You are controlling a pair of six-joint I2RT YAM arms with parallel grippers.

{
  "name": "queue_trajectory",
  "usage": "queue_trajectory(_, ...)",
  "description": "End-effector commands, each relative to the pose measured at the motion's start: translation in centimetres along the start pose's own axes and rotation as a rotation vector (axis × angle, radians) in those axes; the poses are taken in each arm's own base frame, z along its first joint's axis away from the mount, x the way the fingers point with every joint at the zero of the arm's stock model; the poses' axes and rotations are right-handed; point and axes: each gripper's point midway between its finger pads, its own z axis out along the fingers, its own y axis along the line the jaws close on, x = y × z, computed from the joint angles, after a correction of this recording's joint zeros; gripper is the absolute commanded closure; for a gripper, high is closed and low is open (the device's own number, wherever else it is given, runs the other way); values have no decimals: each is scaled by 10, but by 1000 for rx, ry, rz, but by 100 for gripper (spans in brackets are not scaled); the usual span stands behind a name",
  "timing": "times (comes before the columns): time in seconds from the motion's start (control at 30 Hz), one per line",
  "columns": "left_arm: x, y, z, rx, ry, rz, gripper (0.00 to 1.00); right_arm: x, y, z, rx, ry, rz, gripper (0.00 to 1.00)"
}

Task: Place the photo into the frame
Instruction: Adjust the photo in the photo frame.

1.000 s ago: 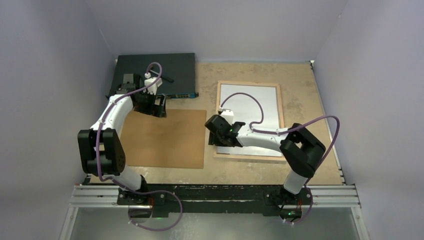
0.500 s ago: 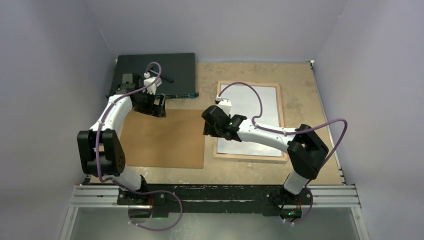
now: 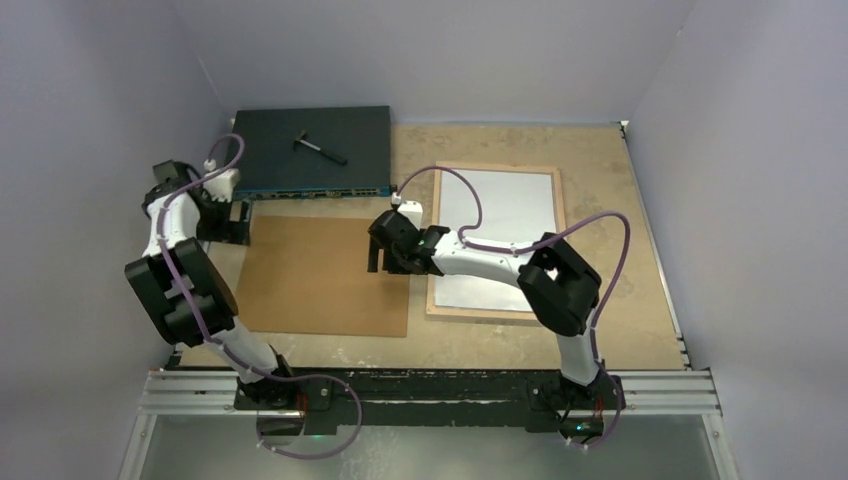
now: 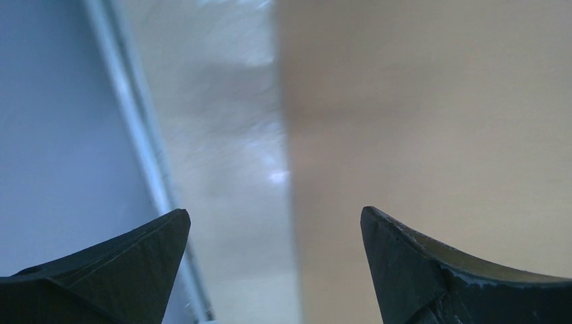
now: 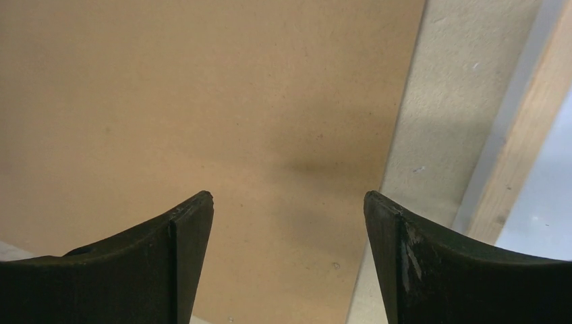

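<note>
The frame (image 3: 497, 167) lies wood back up on the right of the table. The photo (image 3: 505, 230) lies inside it with its plain white back up. In the right wrist view the frame's wooden rim (image 5: 526, 155) and a strip of the photo (image 5: 550, 216) show at the right edge. My right gripper (image 3: 378, 255) hovers open and empty over the right edge of the brown backing board (image 3: 320, 280), left of the frame. From the wrist, the right gripper (image 5: 289, 199) has the board (image 5: 202, 101) beneath it. My left gripper (image 3: 238, 222) stands open and empty at the board's far left corner. The left gripper (image 4: 273, 216) straddles the board's edge (image 4: 432, 121).
A dark flat box (image 3: 310, 150) with a small black tool (image 3: 320, 147) on top sits at the back left, just behind the board. Grey walls enclose the table on three sides; the left wall (image 4: 61, 135) is close to my left gripper.
Both arms swung left. The right gripper left the frame's left edge, moved over the board's right edge, and its jaws spread wider. The left gripper moved to the board's far left corner.
</note>
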Motion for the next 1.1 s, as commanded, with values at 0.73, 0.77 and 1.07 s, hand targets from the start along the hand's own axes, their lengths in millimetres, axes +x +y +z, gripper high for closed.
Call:
queue_trajectory(0.73, 93, 46, 51, -76, 164, 9, 18, 18, -20, 12, 97, 40, 65, 4)
queue_trajectory(0.77, 84, 47, 44, -71, 145, 6, 19, 16, -20, 10, 94, 35, 68, 4)
queue_trajectory(1.07, 18, 63, -22, -125, 13, 65, 23, 5, -30, 5, 112, 21, 99, 4)
